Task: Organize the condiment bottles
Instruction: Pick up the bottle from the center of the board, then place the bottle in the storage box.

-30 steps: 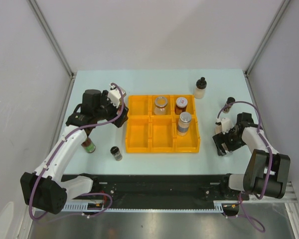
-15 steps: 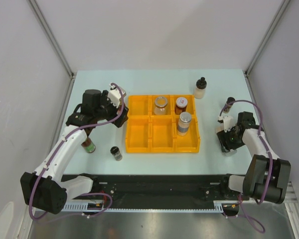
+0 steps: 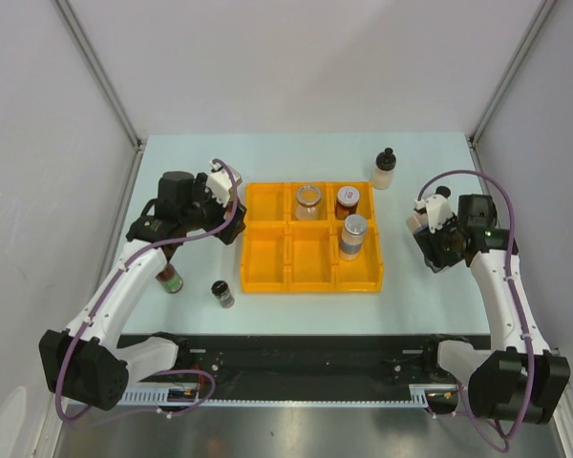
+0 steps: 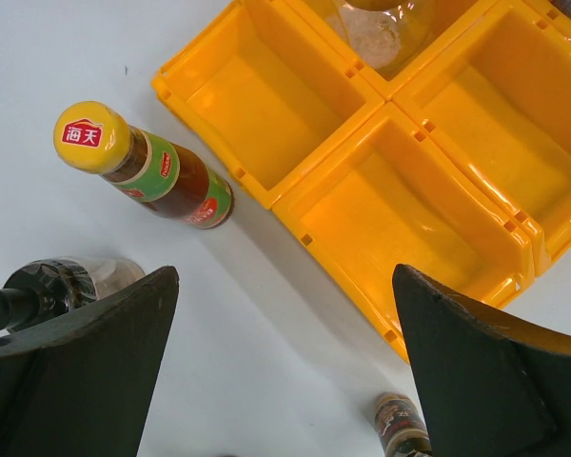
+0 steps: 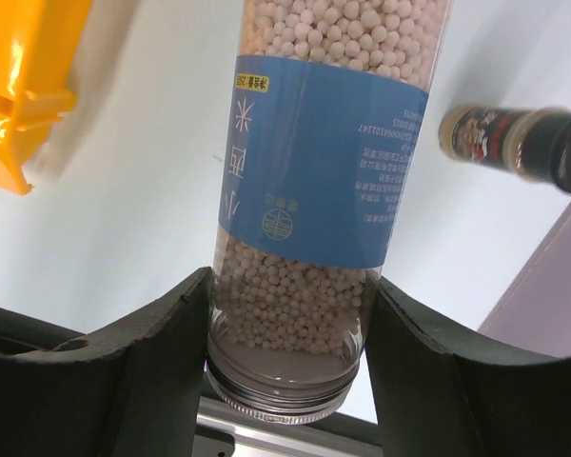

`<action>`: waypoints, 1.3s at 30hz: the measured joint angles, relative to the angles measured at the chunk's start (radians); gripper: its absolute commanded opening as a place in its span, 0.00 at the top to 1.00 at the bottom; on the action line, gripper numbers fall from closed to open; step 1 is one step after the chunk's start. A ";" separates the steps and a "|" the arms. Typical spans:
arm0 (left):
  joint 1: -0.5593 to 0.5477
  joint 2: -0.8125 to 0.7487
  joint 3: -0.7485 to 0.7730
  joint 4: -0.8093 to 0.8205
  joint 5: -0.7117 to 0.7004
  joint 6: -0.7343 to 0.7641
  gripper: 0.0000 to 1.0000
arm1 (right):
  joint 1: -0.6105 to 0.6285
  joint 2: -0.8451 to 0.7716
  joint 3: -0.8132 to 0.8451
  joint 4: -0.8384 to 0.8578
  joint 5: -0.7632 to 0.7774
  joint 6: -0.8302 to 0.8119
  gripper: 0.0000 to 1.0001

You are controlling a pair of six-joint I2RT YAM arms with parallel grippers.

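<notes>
Jar of white beads (image 5: pixel 309 171) pinched between the right fingers (image 5: pixel 162 362), gripped near its silver-lidded end, long axis running straight up the right wrist frame. Sits at the right middle of the top frame, with the yellow tray (image 3: pixel 265 262) off to its left; judged to need a carry leftward, right arm nearest and already holding.

Right column of the tray taken by a silver-lidded jar (image 3: pixel 353 234) and a brown jar (image 3: pixel 348 201); lower middle and both left compartments bare.

Blue label with large white Chinese characters, turned upside down, not readable with confidence; small print too fine.

Left fingers (image 4: pixel 76 371) spread wide, gripping nothing, above a slim sauce bottle (image 4: pixel 147 171) in the upper left of the left wrist frame, near the tray's edge. Red badge reading 海天 on its yellow cap.

Black-capped spice bottle (image 5: pixel 519 143) at the right edge of the right wrist frame, label too blurred to read.
</notes>
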 measured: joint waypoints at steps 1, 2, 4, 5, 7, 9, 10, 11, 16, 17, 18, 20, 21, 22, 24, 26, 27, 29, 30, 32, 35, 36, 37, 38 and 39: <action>0.000 0.000 0.000 0.000 0.000 0.000 0.00 | 0.013 0.003 0.010 -0.005 0.003 -0.003 0.44; 0.000 0.000 0.000 0.000 0.000 0.000 0.00 | 0.023 0.005 0.017 -0.012 0.006 -0.008 0.44; 0.000 0.000 0.000 0.000 0.000 0.000 0.00 | 0.042 0.011 0.027 -0.032 0.010 -0.028 0.44; 0.000 0.000 0.000 0.000 0.000 0.000 0.00 | 0.050 0.015 0.034 -0.045 0.013 -0.037 0.45; 0.000 0.000 0.000 0.000 0.000 0.000 0.00 | 0.062 0.023 0.052 -0.077 0.020 -0.070 0.45; 0.000 0.000 0.000 0.000 0.000 0.000 0.00 | 0.071 0.032 0.081 -0.115 0.022 -0.106 0.45; 0.000 0.000 0.000 0.000 0.000 0.000 0.00 | 0.076 0.034 0.096 -0.131 0.021 -0.125 0.46; 0.000 0.000 0.000 0.000 0.000 0.000 0.00 | 0.080 0.035 0.111 -0.146 0.022 -0.138 0.46; 0.000 0.003 0.001 -0.002 0.016 0.002 0.00 | 0.097 0.035 0.156 -0.198 0.004 -0.203 0.51; 0.000 0.011 0.010 -0.019 0.047 0.008 0.00 | 0.097 0.034 0.159 -0.206 -0.011 -0.215 0.53; 0.000 0.014 0.013 -0.022 0.057 0.010 0.00 | 0.097 0.031 0.160 -0.212 -0.020 -0.223 0.55; 0.000 0.033 0.045 -0.063 0.137 0.031 0.00 | 0.097 0.019 0.164 -0.232 -0.052 -0.248 0.60; 0.000 0.048 0.073 -0.090 0.195 0.051 0.00 | 0.097 0.010 0.171 -0.247 -0.069 -0.261 0.62; -0.001 0.066 0.106 -0.112 0.265 0.072 0.00 | 0.097 0.000 0.183 -0.265 -0.091 -0.272 0.65; -0.005 0.100 0.168 -0.152 0.376 0.104 0.00 | 0.100 -0.019 0.216 -0.299 -0.135 -0.299 0.70; -0.013 0.160 0.277 -0.213 0.520 0.143 0.00 | 0.102 -0.038 0.264 -0.330 -0.191 -0.322 0.73; -0.018 0.188 0.317 -0.229 0.568 0.163 0.00 | 0.109 -0.045 0.291 -0.342 -0.217 -0.330 0.76; -0.031 0.266 0.440 -0.307 0.690 0.211 0.00 | 0.135 -0.053 0.337 -0.357 -0.260 -0.341 0.81; -0.039 0.316 0.505 -0.360 0.748 0.247 0.00 | 0.162 -0.054 0.361 -0.362 -0.285 -0.344 0.82; -0.052 0.428 0.651 -0.497 0.846 0.331 0.00 | 0.208 -0.053 0.386 -0.363 -0.320 -0.343 0.83; -0.070 0.612 0.855 -0.665 0.955 0.443 0.00 | 0.280 -0.045 0.399 -0.362 -0.344 -0.332 0.87; -0.075 0.666 0.906 -0.698 0.979 0.456 0.00 | 0.298 -0.037 0.406 -0.362 -0.348 -0.323 0.89; -0.079 0.710 0.939 -0.721 0.998 0.464 0.00 | 0.329 -0.031 0.409 -0.358 -0.351 -0.318 0.89; -0.083 0.746 0.963 -0.747 1.014 0.468 0.00 | 0.353 -0.022 0.417 -0.354 -0.356 -0.311 0.89; -0.087 0.770 0.976 -0.767 1.021 0.473 0.00 | 0.370 -0.015 0.423 -0.352 -0.360 -0.305 0.89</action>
